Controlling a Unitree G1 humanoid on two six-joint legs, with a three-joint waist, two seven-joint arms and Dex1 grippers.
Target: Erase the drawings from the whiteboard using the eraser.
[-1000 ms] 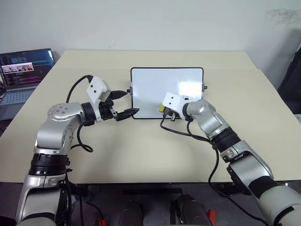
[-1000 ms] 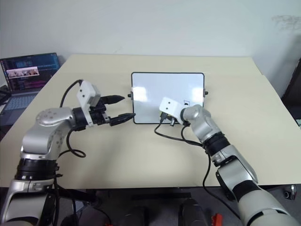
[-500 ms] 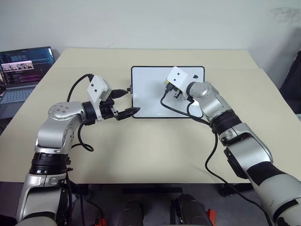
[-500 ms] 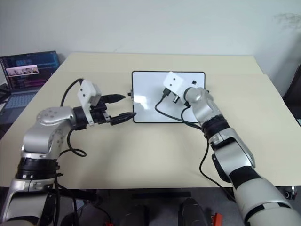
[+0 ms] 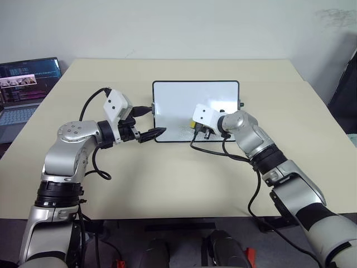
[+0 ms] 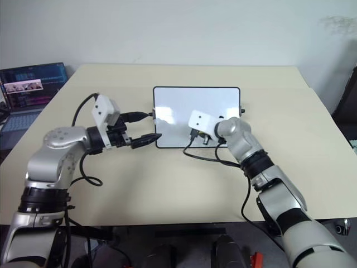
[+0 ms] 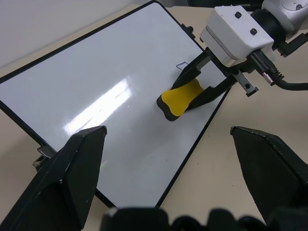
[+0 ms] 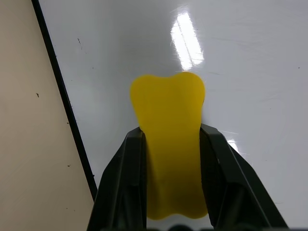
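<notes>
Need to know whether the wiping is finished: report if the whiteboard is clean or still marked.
Still marked: the whiteboard keeps one small blue outline just beyond the eraser; elsewhere it looks clean.

the whiteboard [image 7: 96,96] lies tilted on the tan table [image 7: 255,110], its glossy face catching a glare streak. the right gripper [image 7: 192,96] reaches in from two o'clock, clamped on the eraser [image 7: 180,98], which sits on the board near its edge. a faint blue mark [image 7: 182,64] shows just beyond the eraser. the left gripper's fingers [image 7: 72,168] stand spread wide.
</notes>
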